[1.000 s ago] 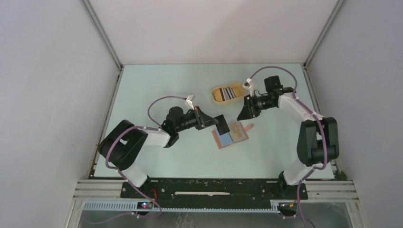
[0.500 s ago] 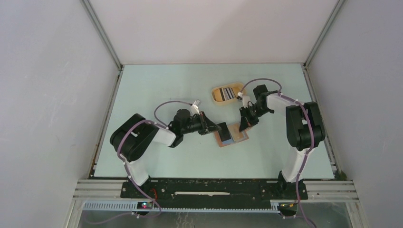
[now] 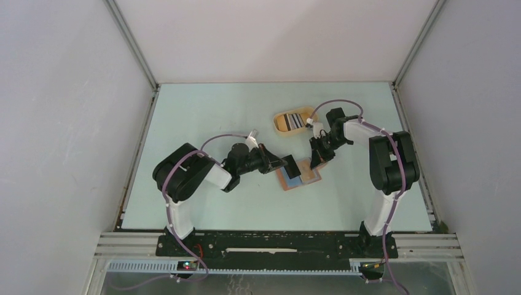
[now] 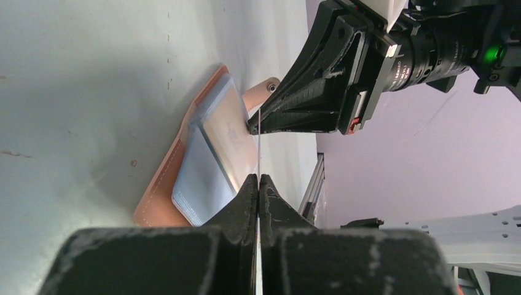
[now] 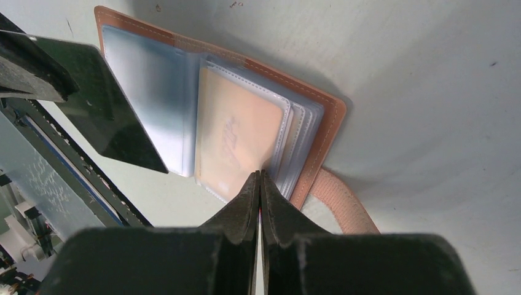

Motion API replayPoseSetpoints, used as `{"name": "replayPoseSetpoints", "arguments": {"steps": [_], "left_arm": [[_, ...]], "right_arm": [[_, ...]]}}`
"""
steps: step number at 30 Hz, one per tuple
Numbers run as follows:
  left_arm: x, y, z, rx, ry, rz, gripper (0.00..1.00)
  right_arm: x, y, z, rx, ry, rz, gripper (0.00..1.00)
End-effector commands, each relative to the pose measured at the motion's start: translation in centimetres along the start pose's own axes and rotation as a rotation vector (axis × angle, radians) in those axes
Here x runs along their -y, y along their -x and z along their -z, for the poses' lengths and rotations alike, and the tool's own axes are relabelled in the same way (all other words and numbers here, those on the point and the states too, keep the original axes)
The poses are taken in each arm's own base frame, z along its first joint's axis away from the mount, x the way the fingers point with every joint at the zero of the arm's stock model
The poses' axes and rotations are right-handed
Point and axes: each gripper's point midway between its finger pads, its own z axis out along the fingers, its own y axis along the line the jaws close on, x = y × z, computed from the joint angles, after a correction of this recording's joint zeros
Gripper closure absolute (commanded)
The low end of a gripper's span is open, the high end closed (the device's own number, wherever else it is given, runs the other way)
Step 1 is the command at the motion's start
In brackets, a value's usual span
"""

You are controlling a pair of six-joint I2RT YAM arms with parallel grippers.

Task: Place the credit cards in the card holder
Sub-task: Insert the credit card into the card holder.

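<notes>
Open card holder [image 3: 310,177] lies flat mid-table, blue-grey sleeve [image 5: 150,92] apparently empty. At its 9 o'clock left gripper [image 4: 258,183] clamps dark card [image 3: 293,166], not yet inserted. At 2 o'clock right gripper [image 5: 258,179], jaws together, tips on a sleeve [image 5: 236,132] edge. Left to do: striped cards [image 3: 296,120] in yellow tray [image 3: 280,123], 12 o'clock

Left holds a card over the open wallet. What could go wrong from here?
The dark card, pinched by one end in the left gripper, hangs tilted over the card holder; it could catch a sleeve edge or twist. The right gripper, shut, meets only the clear sleeve's edge, so the holder might slide.
</notes>
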Motion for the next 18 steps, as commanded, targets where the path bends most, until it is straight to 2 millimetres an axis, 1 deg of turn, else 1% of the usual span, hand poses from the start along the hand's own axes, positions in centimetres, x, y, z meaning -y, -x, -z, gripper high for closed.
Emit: {"name": "replayPoseSetpoints", "arguments": {"steps": [1,7,13,18], "left_arm": [[1.0,0.9,-0.6,0.056,-0.039,-0.001,1.0],[-0.1,0.1,-0.7,0.05,-0.008,0.012,1.0],[-1.0,-0.2,-0.8,0.04,0.027,0.023,1.0],[-1.3,-0.3,-0.8,0.035,0.041,0.023,1.0]], "right_arm": [[1.0,0.2,-0.2,-0.021,-0.052,0.011,0.92],[0.9,0.2,-0.2,-0.026,-0.054,0.011,0.92],[1.0,0.1,-0.2,-0.03,-0.059,0.009,0.92],[1.0,0.1,-0.3,-0.031,-0.059,0.008,0.92]]}}
